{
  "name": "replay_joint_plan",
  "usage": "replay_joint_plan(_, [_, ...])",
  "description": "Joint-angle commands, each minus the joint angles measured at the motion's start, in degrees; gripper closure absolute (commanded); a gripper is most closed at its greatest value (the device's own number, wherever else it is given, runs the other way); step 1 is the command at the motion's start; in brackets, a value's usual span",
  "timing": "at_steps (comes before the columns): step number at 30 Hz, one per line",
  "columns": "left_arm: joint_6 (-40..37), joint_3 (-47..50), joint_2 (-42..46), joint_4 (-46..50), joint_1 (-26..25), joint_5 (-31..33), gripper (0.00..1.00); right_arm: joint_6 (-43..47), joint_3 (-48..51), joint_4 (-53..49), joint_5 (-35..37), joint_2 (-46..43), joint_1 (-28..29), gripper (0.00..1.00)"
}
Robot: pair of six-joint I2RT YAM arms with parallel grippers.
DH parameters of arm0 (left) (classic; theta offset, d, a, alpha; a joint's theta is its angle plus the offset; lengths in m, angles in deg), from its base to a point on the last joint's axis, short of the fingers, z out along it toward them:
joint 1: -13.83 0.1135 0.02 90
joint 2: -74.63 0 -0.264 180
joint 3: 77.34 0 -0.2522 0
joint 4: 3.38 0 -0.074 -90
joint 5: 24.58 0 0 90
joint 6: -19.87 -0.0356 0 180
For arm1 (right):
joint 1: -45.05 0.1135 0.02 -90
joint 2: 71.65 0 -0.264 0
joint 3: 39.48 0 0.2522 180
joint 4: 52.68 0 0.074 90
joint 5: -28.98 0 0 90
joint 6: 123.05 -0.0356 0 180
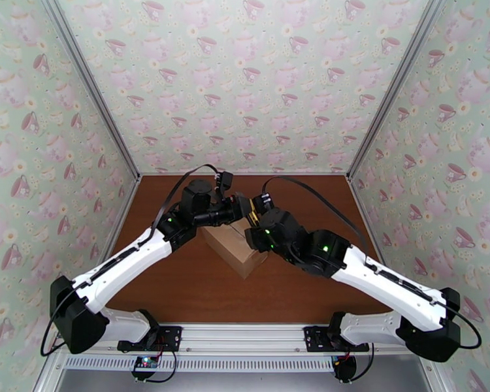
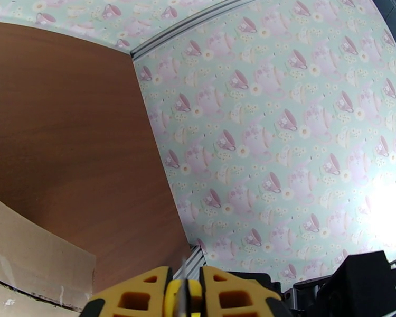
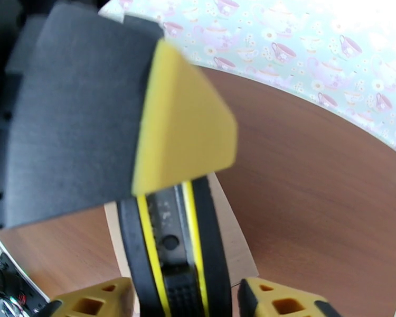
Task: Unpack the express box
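Top external view, and the brown table (image 1: 179,295) fills the floor of the teacup-papered booth. Left arm (image 1: 124,262) reaches in from the near left and right arm (image 1: 382,279) from the near right, and their wrists meet over the middle. The box (image 1: 235,246) sits right there at the table's centre. It is turned corner-on to the near edge, its far end tucked under both wrists.

Over to the right wrist: right gripper (image 3: 179,301) is spread, one yellow finger (image 3: 95,302) on each side of a black-and-yellow tool (image 3: 169,244). The tool runs up between them and vanishes under the left gripper's yellow wedge. There's pale cardboard behind it.

Left wrist now: left gripper (image 2: 185,294) is pressed tight, fingers (image 2: 134,297) pinching a thin yellow-and-grey sliver that looks like the tool's end. The box's cardboard shows low on the left of that view, taped edge ragged, with bare table beyond.
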Motion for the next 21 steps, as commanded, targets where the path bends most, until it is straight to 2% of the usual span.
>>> replay_joint_plan(1, [0.4, 0.4, 2.0, -1.8, 0.5, 1.2, 1.0, -0.2, 0.7, 1.9, 1.1, -1.0, 0.1, 0.27])
replay_joint_plan(3, [0.4, 0.6, 2.3, -1.8, 0.6, 1.6, 1.0, -0.5, 0.9, 1.9, 0.9, -1.3, 0.1, 0.22])
replay_joint_plan(8, [0.2, 0.4, 3.4, -2.2, 2.1, 2.4, 1.0, -2.2, 1.9, 2.5, -1.8, -3.3, -0.6, 0.15])
replay_joint_plan(17, [-3.6, -7.6, 3.7, 3.1, 6.0, 6.7, 1.0, -8.9, 8.9, 15.8, -18.0, -15.6, -10.4, 0.08])
replay_joint_plan(21, [-4.9, -11.1, 3.7, 2.0, 6.2, 12.0, 1.0, -13.0, 11.5, 23.9, -27.3, -18.4, -16.9, 0.11])
